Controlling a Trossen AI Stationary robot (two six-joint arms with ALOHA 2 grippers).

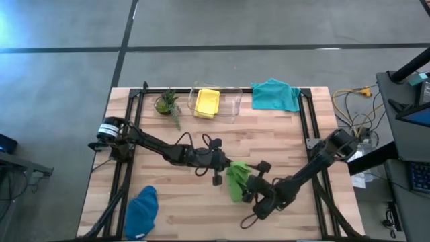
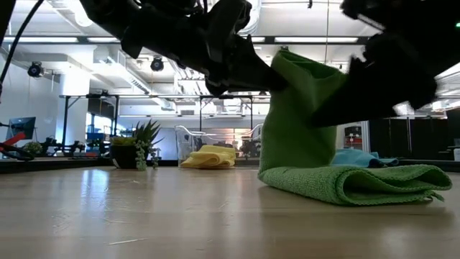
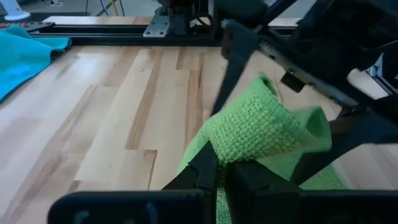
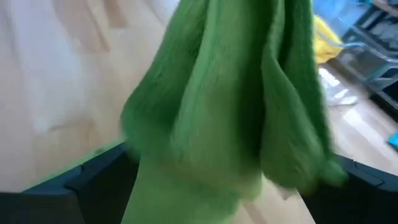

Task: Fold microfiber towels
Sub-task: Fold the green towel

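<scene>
Starting off to the left of the lime green towel (image 1: 235, 183), the dark blue towel (image 1: 142, 212) lies bunched near the table's (image 1: 282, 144) front edge, well apart from the action. Behind it, toward the back edge, the small potted plant (image 1: 167, 103) stands upright, and just beside the plant sits the clear plastic bin (image 1: 216, 102) with the yellow towel (image 1: 207, 103) lying folded inside it.

Now to the middle: the left gripper (image 1: 228, 167) reaches in from the left and its fingers are pinched tight on an upper corner of the lime green towel, lifting that part clear of the wood. The low view shows it well: the raised portion of the green cloth stands up like a tent while the lower portion rests on the table in a flat folded layer. In the left wrist view the pinched green fabric bulges up right above that arm's own dark fingers (image 3: 205, 171).

On the right side of the lime green towel comes the right gripper (image 1: 254, 180), jaws spread wide, sitting close against the cloth. Its wrist view is filled with hanging green folds between the spread fingers (image 4: 93, 174); whether they touch the cloth, I cannot tell.

Far beyond the green towel, at the back right of the table, the teal towel (image 1: 276, 94) lies crumpled just beside the bin.
</scene>
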